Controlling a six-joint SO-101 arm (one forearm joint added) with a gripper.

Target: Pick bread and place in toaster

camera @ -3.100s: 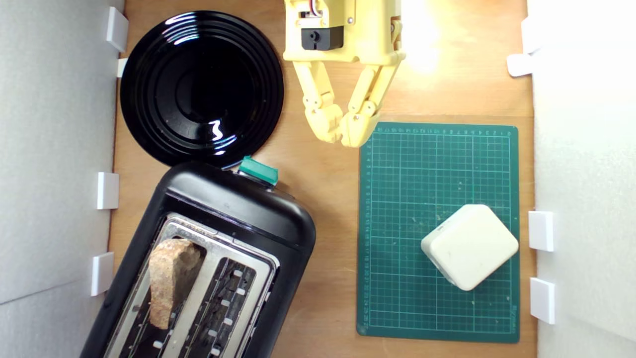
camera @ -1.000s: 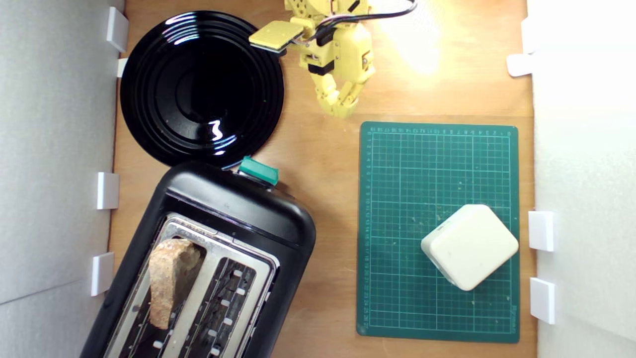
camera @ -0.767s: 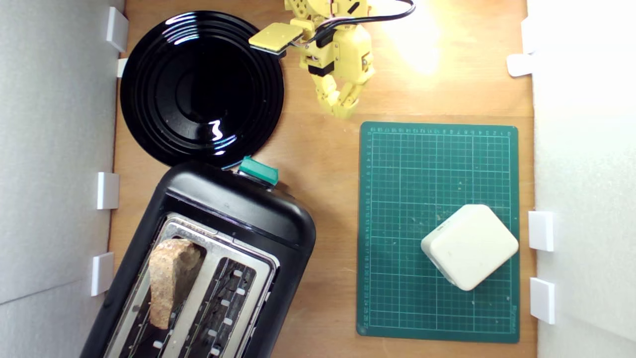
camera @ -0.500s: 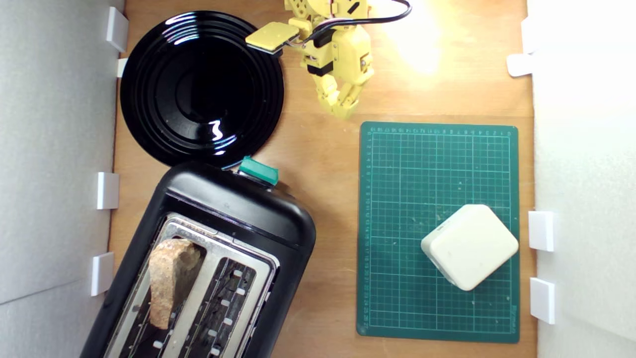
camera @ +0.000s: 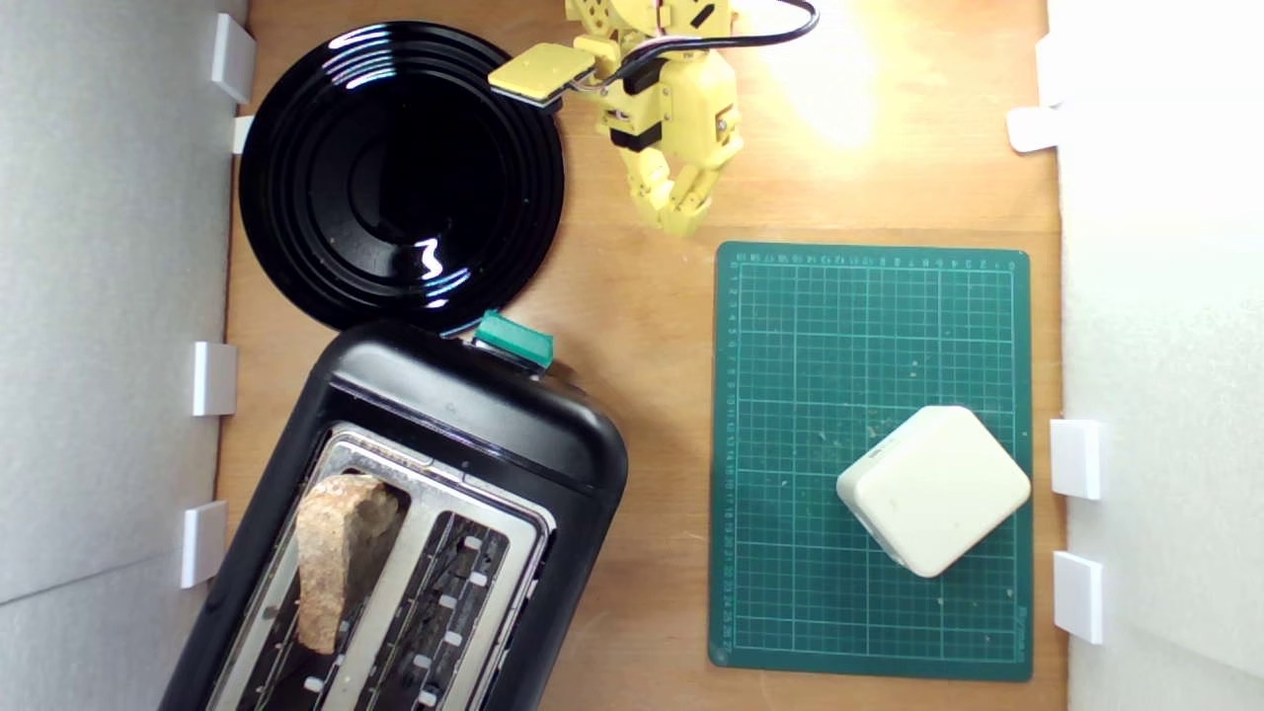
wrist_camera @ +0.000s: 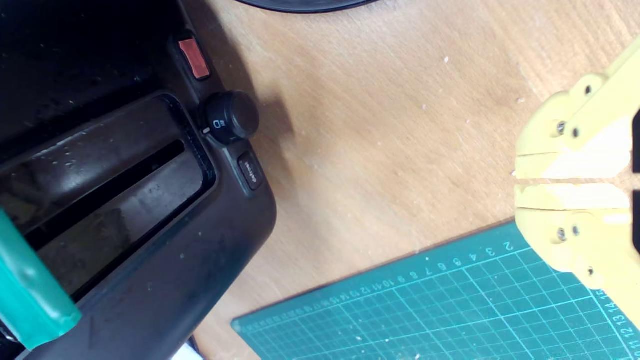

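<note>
The half slice of rustic bread [camera: 341,553] stands in the slot of the black toaster [camera: 474,415] nearest the tabletop's left edge. Our gripper [camera: 679,219] is closed and empty near the far edge; we park it there, clear of the teal-green lever [camera: 513,341].

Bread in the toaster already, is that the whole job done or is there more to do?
It looks done: the bread stands in one slot of the toaster, the one towards the exterior view's left. The claw is shut and holds nothing, away near the black plate. The teal lever may be left to press, which I cannot tell.
</note>
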